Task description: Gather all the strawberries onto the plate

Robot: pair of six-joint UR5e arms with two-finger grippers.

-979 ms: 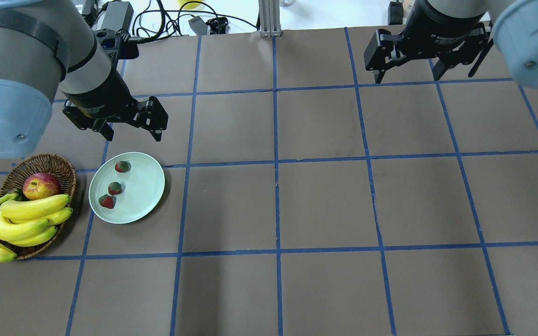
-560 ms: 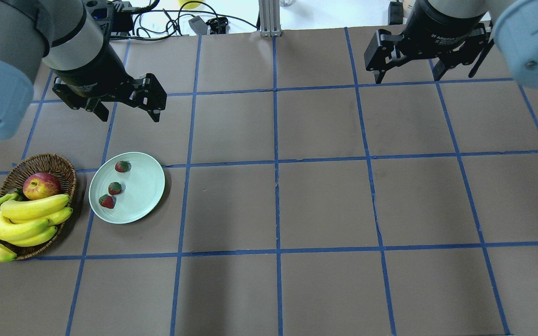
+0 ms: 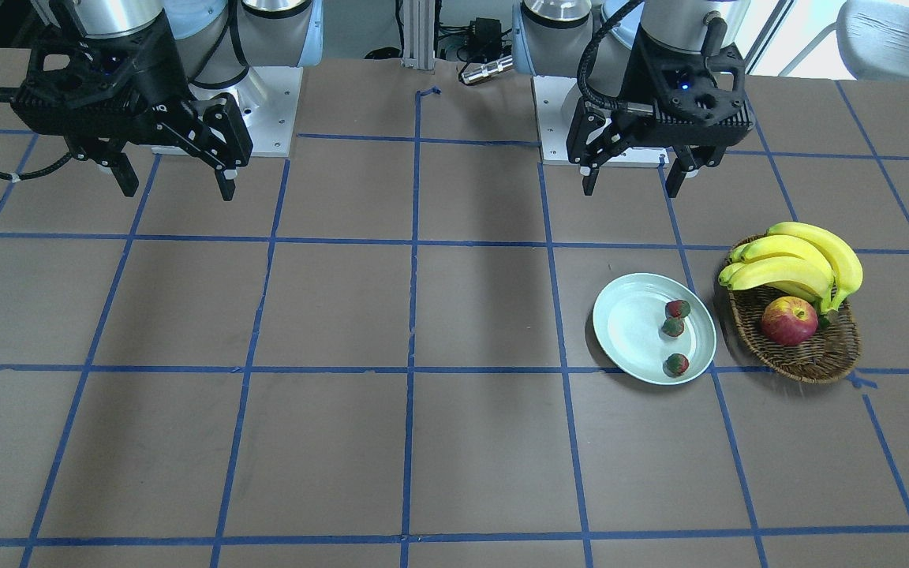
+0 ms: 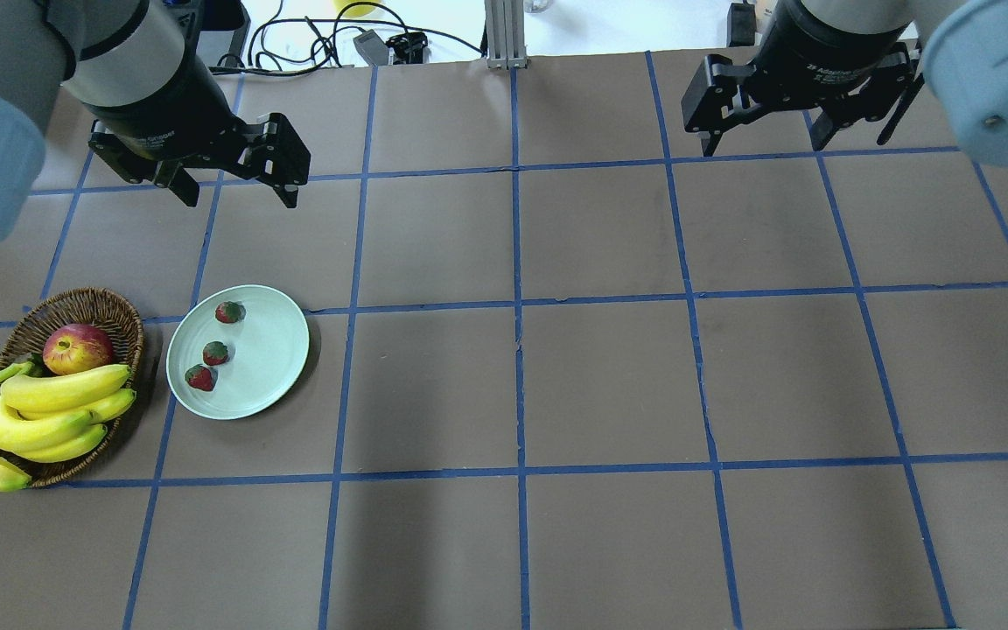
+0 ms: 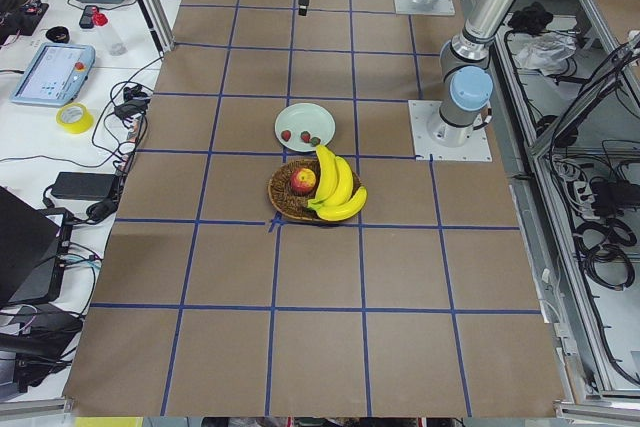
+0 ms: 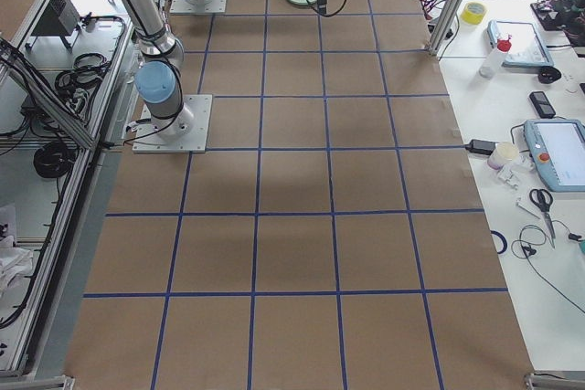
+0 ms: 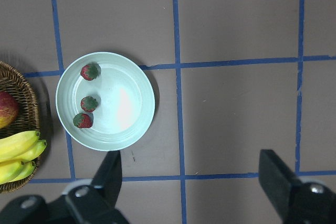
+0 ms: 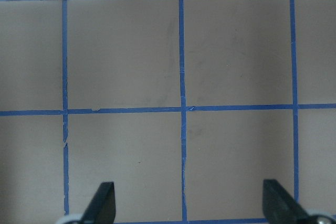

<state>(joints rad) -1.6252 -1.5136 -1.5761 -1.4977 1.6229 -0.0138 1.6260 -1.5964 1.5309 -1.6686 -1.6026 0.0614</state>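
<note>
Three small red strawberries (image 4: 229, 312) (image 4: 215, 353) (image 4: 200, 378) lie on the pale mint-green plate (image 4: 272, 350) at the table's left. They also show in the front view (image 3: 677, 308) and the left wrist view (image 7: 88, 72), on the plate (image 7: 134, 108). My left gripper (image 4: 234, 194) is open and empty, high above the table, behind the plate. My right gripper (image 4: 762, 144) is open and empty, high at the far right. Its wrist view shows only bare table.
A brown wicker basket (image 4: 110, 311) with a red-yellow apple (image 4: 77, 348) and a bunch of bananas (image 4: 31, 420) stands left of the plate. Cables and boxes (image 4: 364, 39) lie beyond the table's far edge. Blue tape lines grid the brown table.
My left gripper has moved up and away from the plate toward the table's far side. The strawberries, plate and right arm have not moved.
</note>
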